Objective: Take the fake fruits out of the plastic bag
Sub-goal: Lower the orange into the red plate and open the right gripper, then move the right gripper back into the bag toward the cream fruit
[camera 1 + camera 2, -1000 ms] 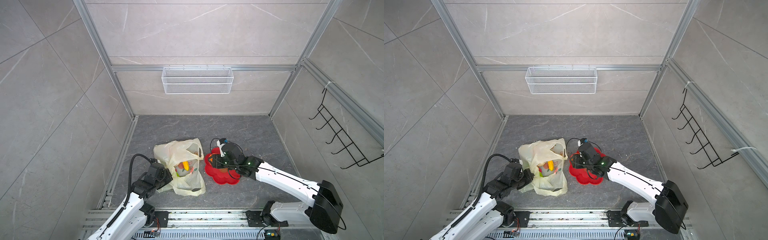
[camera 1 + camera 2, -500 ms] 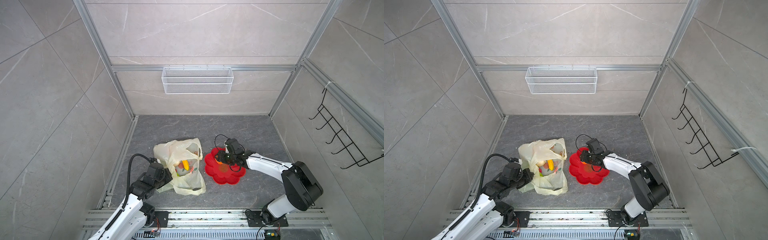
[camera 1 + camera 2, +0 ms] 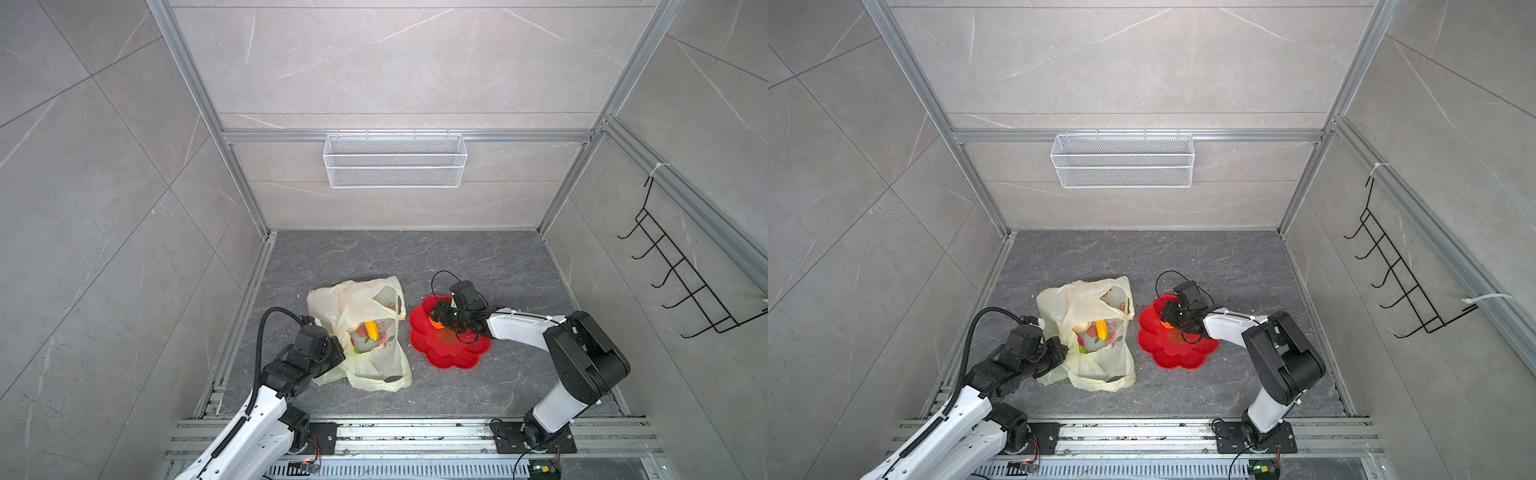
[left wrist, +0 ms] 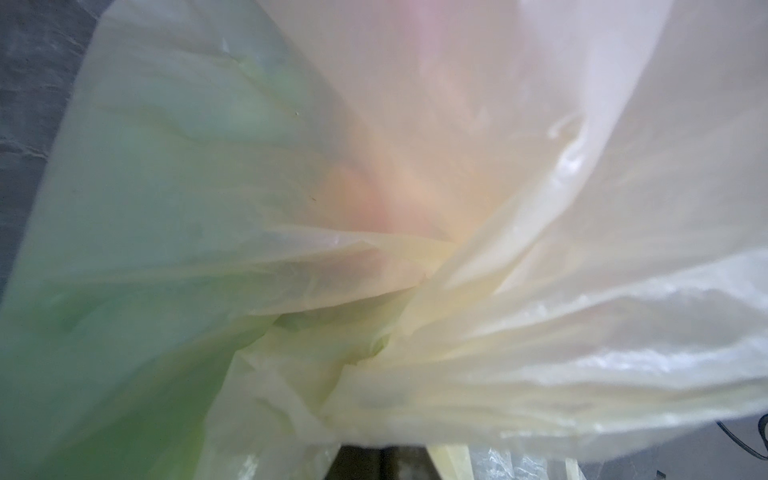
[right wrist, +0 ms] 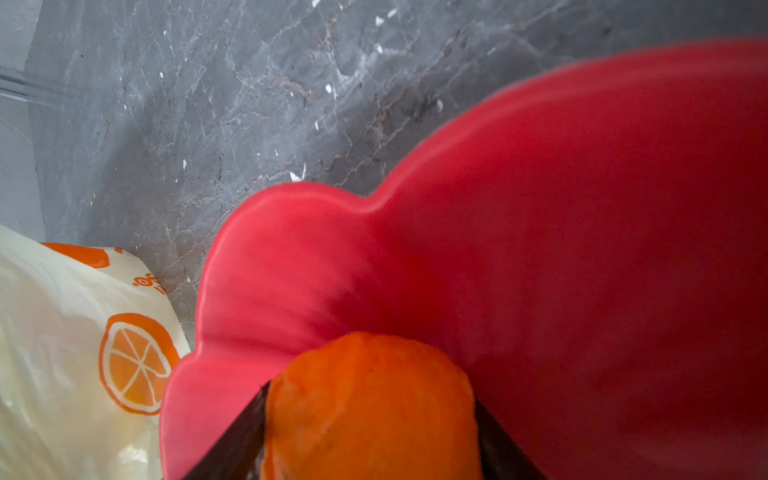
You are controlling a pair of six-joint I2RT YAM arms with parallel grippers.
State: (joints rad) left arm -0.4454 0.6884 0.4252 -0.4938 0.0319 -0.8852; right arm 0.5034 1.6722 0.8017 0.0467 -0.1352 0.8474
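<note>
A grey stone-patterned floor [image 3: 415, 257] is seen from above, with a robot arm reaching in from each side.

The plastic bag [image 3: 361, 299] [image 3: 1084, 299], pale yellow and crinkled, lies left of centre with its mouth open upward. A yellow banana [image 3: 371, 331] [image 3: 1101, 329] lies inside the opening among other small fruits.

The left gripper [image 3: 338, 353] [image 3: 1061, 351] is closed, pinching the bag's near left edge. Its wrist camera sees only bunched plastic [image 4: 498, 208] gathered toward the fingers. Green and pinkish tints glow through it, too blurred to name.

Just to the right of the bag, with a narrow gap, lies a red flower-shaped plate [image 3: 449, 357] [image 3: 1175, 357]. The right gripper [image 3: 436, 318] [image 3: 1166, 318] is low over the plate's left lobes and holds an orange [image 3: 434, 323] [image 3: 1166, 324].

In the right wrist view the orange [image 5: 370, 407] fills the space between two dark fingers [image 5: 237, 440]. They seem to touch it on both sides, though the close view is blurred. Behind it are the plate's scalloped rim [image 5: 291, 195] and a printed orange slice [image 5: 135, 363] on the bag [image 5: 50, 374].
</note>
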